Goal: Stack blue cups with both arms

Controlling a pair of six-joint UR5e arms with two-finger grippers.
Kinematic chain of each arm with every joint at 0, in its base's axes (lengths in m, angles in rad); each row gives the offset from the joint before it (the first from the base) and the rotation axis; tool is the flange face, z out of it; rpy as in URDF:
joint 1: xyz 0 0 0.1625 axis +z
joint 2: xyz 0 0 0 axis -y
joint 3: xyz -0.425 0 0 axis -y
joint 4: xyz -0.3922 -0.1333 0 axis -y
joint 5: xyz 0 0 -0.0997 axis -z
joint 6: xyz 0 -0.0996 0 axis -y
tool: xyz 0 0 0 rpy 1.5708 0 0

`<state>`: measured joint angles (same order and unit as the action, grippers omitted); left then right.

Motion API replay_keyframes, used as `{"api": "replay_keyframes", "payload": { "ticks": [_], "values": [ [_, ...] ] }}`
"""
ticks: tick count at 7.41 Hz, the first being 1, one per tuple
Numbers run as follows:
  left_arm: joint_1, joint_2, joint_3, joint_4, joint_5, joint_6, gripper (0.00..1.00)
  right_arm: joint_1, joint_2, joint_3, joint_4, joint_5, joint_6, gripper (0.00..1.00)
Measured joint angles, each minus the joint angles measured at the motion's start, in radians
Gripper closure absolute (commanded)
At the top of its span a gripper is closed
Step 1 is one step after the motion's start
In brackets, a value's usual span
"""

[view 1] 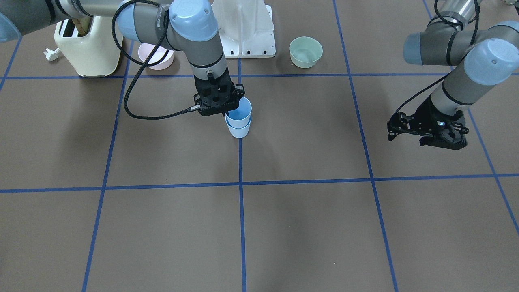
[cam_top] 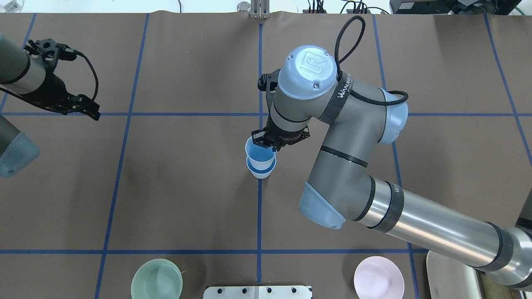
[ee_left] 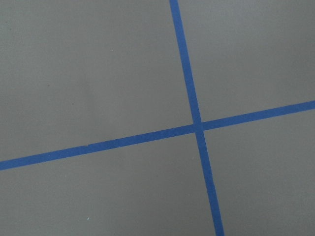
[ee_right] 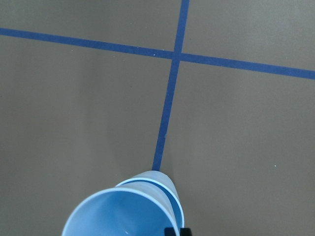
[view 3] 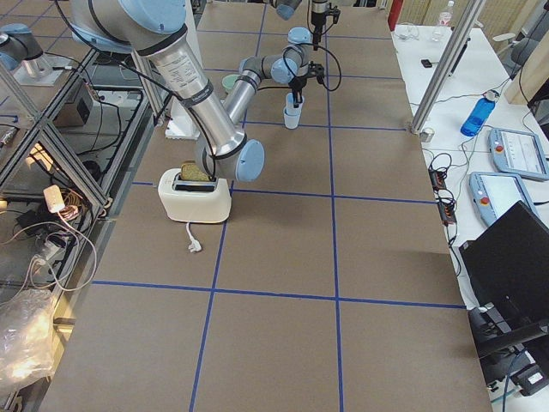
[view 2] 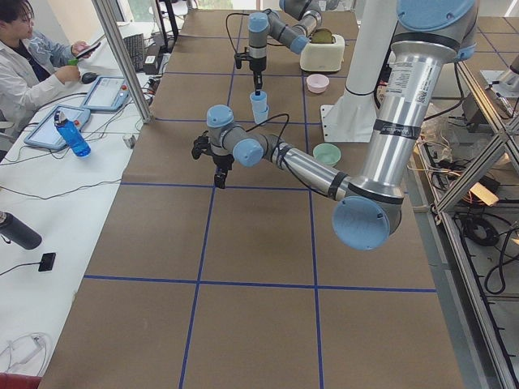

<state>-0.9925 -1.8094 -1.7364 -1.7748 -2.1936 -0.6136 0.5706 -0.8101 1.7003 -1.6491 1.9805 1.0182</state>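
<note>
Two pale blue cups stand nested on the centre blue tape line. The upper cup (view 1: 240,111) sits in the lower cup (view 1: 238,129); both also show in the overhead view (cam_top: 260,160) and at the bottom of the right wrist view (ee_right: 123,211). My right gripper (view 1: 227,109) hangs straight down over them and is shut on the upper cup's rim; one fingertip (ee_right: 176,231) shows at that rim. My left gripper (view 1: 406,140) hovers open and empty above bare table, far from the cups. Its wrist view shows only tape lines.
A cream toaster (view 1: 87,48) with its plug (view 1: 52,54), a pink bowl (view 1: 156,56), the white base mount (view 1: 247,28) and a mint-green bowl (view 1: 305,51) stand along the robot's side. An operator (view 2: 28,57) sits at a side desk.
</note>
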Motion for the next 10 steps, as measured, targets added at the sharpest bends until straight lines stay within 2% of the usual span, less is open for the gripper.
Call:
{"api": "replay_keyframes", "payload": {
  "ticks": [2,3,4,5,7,8,9,10],
  "values": [
    [0.0,-0.001,0.0,0.0,0.0,0.0,0.06,0.0,0.001,-0.006,0.001,0.0,0.001,1.0],
    [-0.001,-0.001,0.0,0.0,0.0,0.0,0.04,0.0,0.002,-0.008,0.0,0.0,0.001,0.86],
    [-0.001,-0.001,0.0,0.0,0.0,0.0,0.04,0.0,0.004,-0.009,0.0,0.0,0.002,0.48],
    [-0.001,-0.001,-0.001,0.0,0.0,0.0,0.04,0.0,0.004,-0.009,0.001,0.0,0.002,0.37],
    [-0.001,-0.001,-0.001,0.0,0.0,0.0,0.04,0.0,0.003,-0.01,0.002,0.0,0.002,0.25],
    [-0.001,-0.002,-0.001,0.0,0.0,-0.001,0.03,0.001,0.003,-0.009,0.003,0.0,0.001,0.07],
    [-0.002,-0.004,-0.001,0.002,0.0,-0.001,0.03,0.002,0.003,-0.007,0.003,0.0,0.0,0.0],
    [-0.003,-0.006,-0.001,0.007,-0.005,-0.002,0.03,0.009,0.001,0.001,0.003,0.002,0.0,0.0]
  ]
}}
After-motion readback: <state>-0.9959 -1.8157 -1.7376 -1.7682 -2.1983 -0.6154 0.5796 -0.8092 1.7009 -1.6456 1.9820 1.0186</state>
